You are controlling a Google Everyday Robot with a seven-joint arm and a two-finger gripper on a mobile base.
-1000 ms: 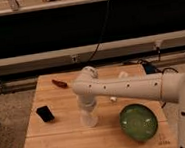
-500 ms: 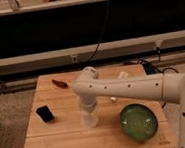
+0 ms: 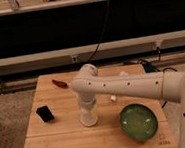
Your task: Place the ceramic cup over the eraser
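nearest to you, on the right of the light wooden table [image 3: 54, 146], sits the round glossy green bowl [image 3: 138, 122], upright and close to the front edge. just to its left and a little further back, the white lower end of the arm hangs above the tabletop near the middle, apart from the bowl. the gripper [image 3: 88, 109] points straight down over the table, at the end of the thick white arm [image 3: 132, 86] that reaches in from the right. white meets white there, so you cannot tell whether the gripper has a hold on the small plain white ceramic cup or is empty. left of the gripper and well apart from it, the small flat black rectangular eraser [image 3: 45, 113] lies uncovered on the wood, turned at an angle to the table's edges. a small pale block [image 3: 112, 99] peeks out just below the arm. further back, toward the far left, you see a dark red chilli-like thing [image 3: 60, 83]. by the far right corner lies a tangle of dark cables [image 3: 144, 65].
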